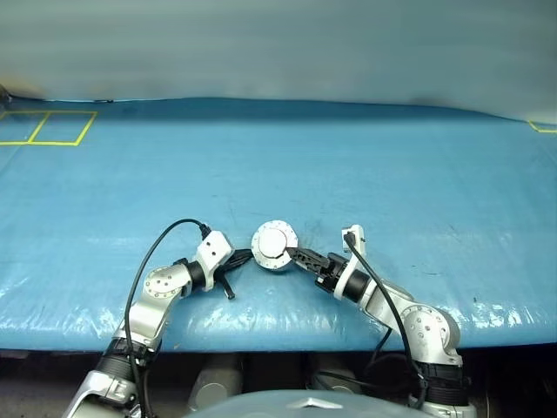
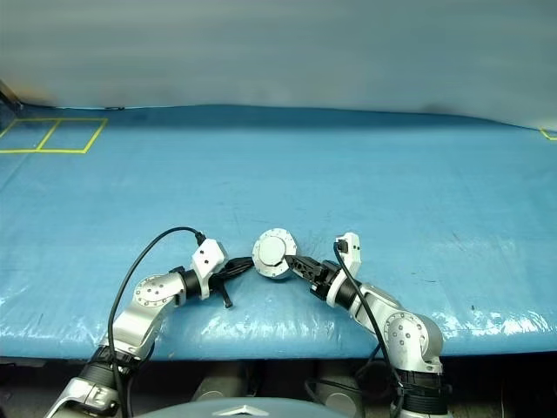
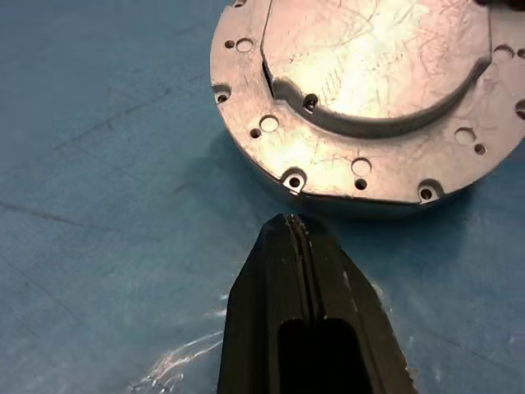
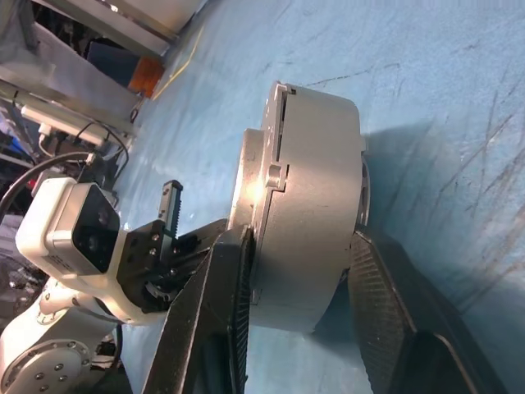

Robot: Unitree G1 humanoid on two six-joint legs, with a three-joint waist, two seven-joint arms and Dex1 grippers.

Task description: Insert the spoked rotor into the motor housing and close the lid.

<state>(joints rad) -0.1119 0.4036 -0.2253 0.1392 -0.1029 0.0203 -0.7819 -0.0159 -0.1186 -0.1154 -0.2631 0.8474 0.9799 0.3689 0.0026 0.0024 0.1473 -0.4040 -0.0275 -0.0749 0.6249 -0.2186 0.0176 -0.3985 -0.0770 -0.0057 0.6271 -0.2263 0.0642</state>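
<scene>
A counter (image 1: 365, 165) covered with a bright blue, slightly wrinkled plastic sheet spreads across the head views, its near edge glossy and creased where the sheet folds over the front. Yellow tape lines (image 1: 45, 128) mark rectangles at the far left corner of the sheet, and another bit of yellow tape (image 1: 544, 127) shows at the far right edge. Behind the counter runs a plain pale grey wall (image 1: 278, 43). Fine dark scratches and scuffs cross the blue surface around the work spot. Near the front edge, in the middle, sits the short round silver metal motor housing (image 1: 274, 246), with its round pale silver lid (image 3: 369, 57) lying closed flat on top; the flange around it is dotted with small screw holes. The left hand (image 3: 294, 226), two black fingers pressed together with no gap, points at the housing's left side from just beside it, its tip hovering over the blue sheet and not touching the metal. The right hand (image 4: 299, 271) comes in from the right, its black ridged fingers (image 4: 377, 304) set on either side of the housing's rim, one by the lid face and one by the base, close against the metal. In the right wrist view, metal shelving and cables (image 4: 74, 74) stand beyond the counter's edge.
</scene>
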